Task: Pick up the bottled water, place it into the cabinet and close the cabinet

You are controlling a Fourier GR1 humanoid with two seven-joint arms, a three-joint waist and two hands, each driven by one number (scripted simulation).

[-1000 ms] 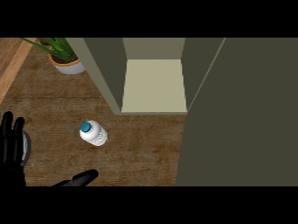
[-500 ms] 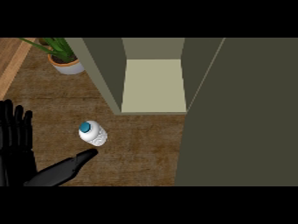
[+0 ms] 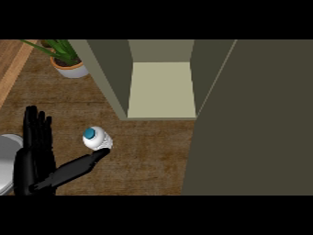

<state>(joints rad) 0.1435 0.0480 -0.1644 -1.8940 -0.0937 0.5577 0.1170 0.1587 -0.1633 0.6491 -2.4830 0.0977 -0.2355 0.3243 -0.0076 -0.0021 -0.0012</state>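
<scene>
Closest to me, a black left hand (image 3: 35,156) comes up from the lower edge on its grey forearm, fingers straight and spread upward, thumb stretched out sideways so its tip touches the base of the small white plastic water bottle with the blue cap (image 3: 96,138). Nothing is curled round the bottle yet; the hand is open beside it. The right hand does not show.

The bottle stands upright on the brown, mottled wooden counter (image 3: 145,151), near the left side and in front of the cabinet. It looks light and smooth, rounded all over, so I would judge it slippery and easy to tip; its ribbed lower body, below the cap, seems the sensible place to wrap fingers and thumb.

Beyond it the olive-green cabinet (image 3: 111,78) stands open, a pale flat shelf (image 3: 160,89) inside, its tall dark door (image 3: 260,119) swung out to the right. Farthest left sits a green leafy plant in a pale pot (image 3: 69,66).
</scene>
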